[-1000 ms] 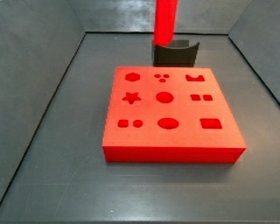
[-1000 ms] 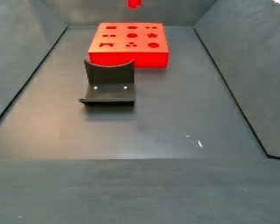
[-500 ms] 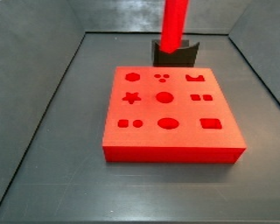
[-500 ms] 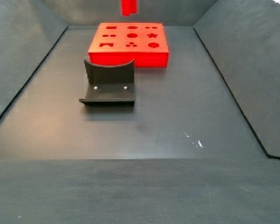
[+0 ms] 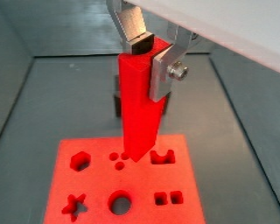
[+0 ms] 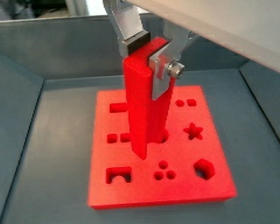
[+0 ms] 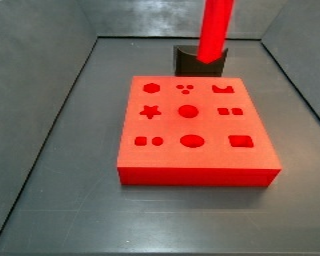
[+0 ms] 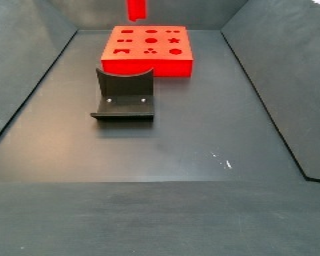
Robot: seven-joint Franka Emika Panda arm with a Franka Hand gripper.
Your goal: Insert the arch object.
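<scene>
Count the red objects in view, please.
2: the arch object, held upright by the tool, hangs above the red board, which lies flat on the floor. None seems hidden.

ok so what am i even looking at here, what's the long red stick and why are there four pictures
It is one robot arm seen by four cameras at once. Two cameras ride on the arm's wrist and look down past its gripper; two stand beside the table. The gripper's flat silver fingers are shut on the long, bright red straight bar, holding it upright in the air. Below lies a flat red board with shaped holes on the dark floor. In a side view, a dark grey block with a concave top stands in front of the board. The bar hangs above the board, not yet in any hole.
</scene>
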